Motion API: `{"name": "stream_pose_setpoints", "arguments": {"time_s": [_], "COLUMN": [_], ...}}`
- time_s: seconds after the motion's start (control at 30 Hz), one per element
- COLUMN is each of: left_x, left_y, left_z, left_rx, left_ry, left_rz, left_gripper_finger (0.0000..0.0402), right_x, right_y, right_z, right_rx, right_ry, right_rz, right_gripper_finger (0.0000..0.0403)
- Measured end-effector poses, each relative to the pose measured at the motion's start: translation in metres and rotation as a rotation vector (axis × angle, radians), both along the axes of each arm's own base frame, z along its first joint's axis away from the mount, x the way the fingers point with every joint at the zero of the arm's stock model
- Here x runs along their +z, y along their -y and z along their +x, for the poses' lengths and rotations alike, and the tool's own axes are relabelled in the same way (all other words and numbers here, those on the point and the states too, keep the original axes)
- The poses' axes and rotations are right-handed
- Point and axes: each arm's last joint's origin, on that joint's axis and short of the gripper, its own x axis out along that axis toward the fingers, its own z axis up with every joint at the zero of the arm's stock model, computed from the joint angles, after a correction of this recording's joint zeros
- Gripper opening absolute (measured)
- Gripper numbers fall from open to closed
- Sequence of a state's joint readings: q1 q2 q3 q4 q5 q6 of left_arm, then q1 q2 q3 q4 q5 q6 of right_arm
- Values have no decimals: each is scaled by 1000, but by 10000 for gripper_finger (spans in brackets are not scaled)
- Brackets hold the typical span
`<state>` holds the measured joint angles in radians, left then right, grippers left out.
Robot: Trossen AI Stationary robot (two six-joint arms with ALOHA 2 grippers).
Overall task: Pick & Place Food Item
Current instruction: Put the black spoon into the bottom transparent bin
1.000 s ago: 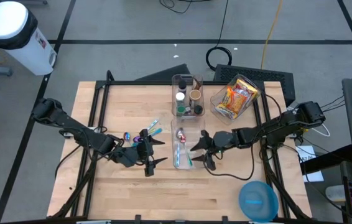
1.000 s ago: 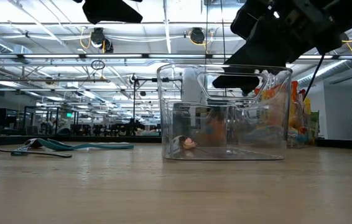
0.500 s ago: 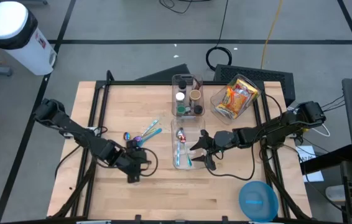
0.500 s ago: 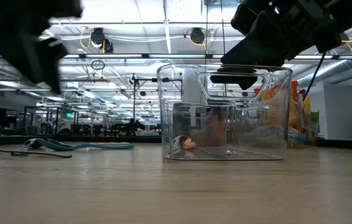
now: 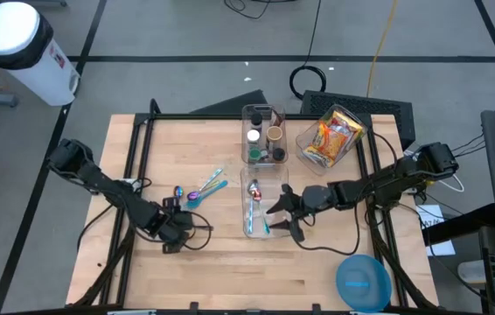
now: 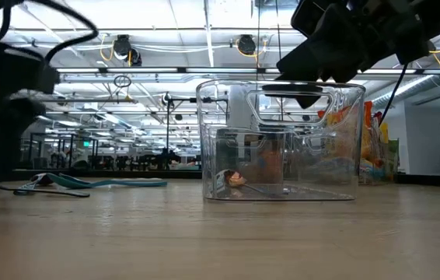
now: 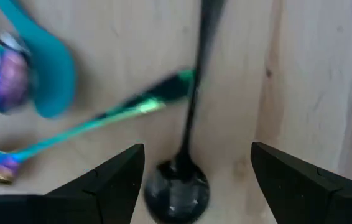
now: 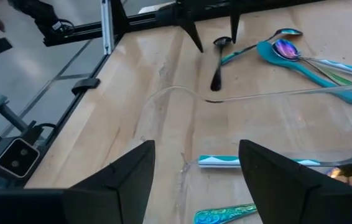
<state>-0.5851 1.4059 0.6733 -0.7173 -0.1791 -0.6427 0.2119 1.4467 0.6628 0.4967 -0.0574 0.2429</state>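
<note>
**Black spoon between the left gripper's spread fingers**

Black spoon (image 7: 175, 190) lies flat on the wooden table (image 5: 230, 271), left of centre. The left gripper (image 7: 198, 154) is over it, fingers apart on either side of the spoon's bowl and not clamped on it. Just beside it lie teal and iridescent spoons (image 5: 202, 186). A clear bin (image 5: 244, 215) at mid-table holds more spoons. The right gripper (image 8: 196, 146) hovers at the bin's right edge, fingers apart and empty.

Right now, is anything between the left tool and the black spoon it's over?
Nothing visible blocks it. The left tool is open over the black spoon, straddling its bowl end. A green-handled spoon reaches the black handle with its tip farther along, clear of the bowl.
</note>
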Motion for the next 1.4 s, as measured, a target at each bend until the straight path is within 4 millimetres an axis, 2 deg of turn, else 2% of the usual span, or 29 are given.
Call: {"name": "stream_pose_setpoints", "arguments": {"time_s": [0.2, 0.3, 0.5, 0.63, 0.73, 0.8, 0.93, 1.17, 1.27, 1.4], "left_x": [-13, -16, -16, -16, -16, -14, -5, 33, 51, 74], "left_y": [-1, -2, -1, -1, -1, 1, 7, 24, 31, 29], "left_z": [-5, -7, -5, -4, -4, -3, 4, 25, 34, 48], "left_rx": [27, 26, 23, 122, 135, 140, 144, 26, -48, -51], "left_ry": [-1, -6, 9, 26, 26, 22, 45, 227, 351, 564], "left_rz": [-87, -91, -108, -121, -126, -143, -158, -122, -23, 226], "left_gripper_finger": [296, 279, 175, 93, 38, 14, 18, 11, 11, 7], "right_x": [0, 0, 0, 0, 0, 0, 0, 1, 3, 10], "right_y": [-2, -2, -2, -2, -2, -2, -2, -2, -2, 0], "right_z": [0, 0, 0, 0, 0, 0, 0, 0, 1, 3], "right_rx": [7, 5, 4, 4, 4, 3, 3, 3, 1, -62], "right_ry": [1, 1, 1, 1, 1, 1, 1, 12, 34, 125], "right_rz": [0, -1, -1, -1, -1, -1, -1, 1, 1, -80], "right_gripper_finger": [222, 221, 221, 220, 217, 215, 215, 210, 210, 211]}}
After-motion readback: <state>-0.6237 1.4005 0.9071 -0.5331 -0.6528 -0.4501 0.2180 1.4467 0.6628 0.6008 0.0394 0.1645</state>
